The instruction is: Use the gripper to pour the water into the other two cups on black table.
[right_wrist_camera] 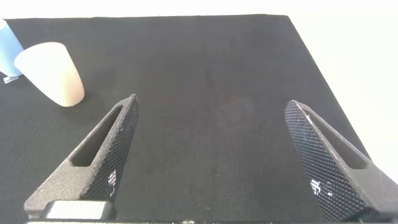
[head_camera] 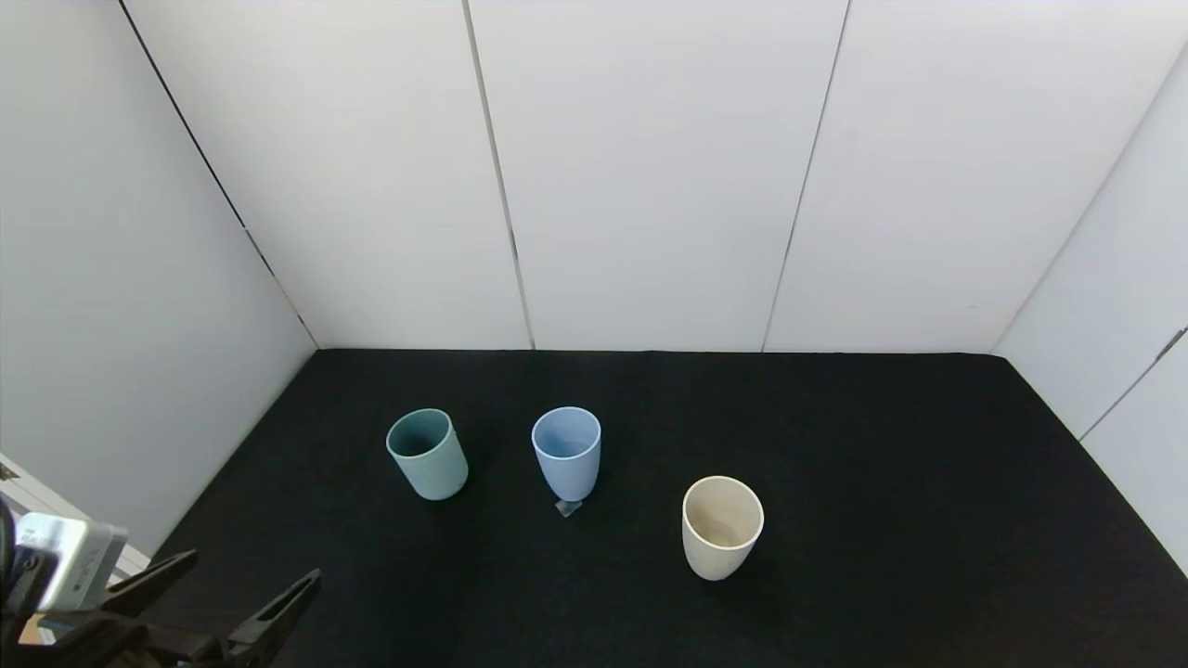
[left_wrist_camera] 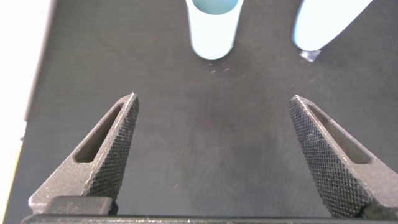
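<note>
Three cups stand upright on the black table point(head_camera: 928, 520): a teal-green cup point(head_camera: 427, 455) on the left, the pale blue cup point(head_camera: 566, 453) in the middle, and the cream-white cup point(head_camera: 722, 527) nearer and to the right. I cannot make out any water in them. My left gripper point(head_camera: 252, 568) is open and empty at the near left corner, well short of the teal-green cup point(left_wrist_camera: 213, 28) and the blue cup point(left_wrist_camera: 323, 25). My right gripper point(right_wrist_camera: 210, 101) is open and empty over bare table, with the cream-white cup point(right_wrist_camera: 53, 73) and blue cup point(right_wrist_camera: 7, 53) off to one side.
White wall panels point(head_camera: 650, 186) enclose the table at the back and both sides. A small clear tab point(head_camera: 568, 507) lies at the blue cup's base. The table's right edge point(right_wrist_camera: 323, 68) shows in the right wrist view.
</note>
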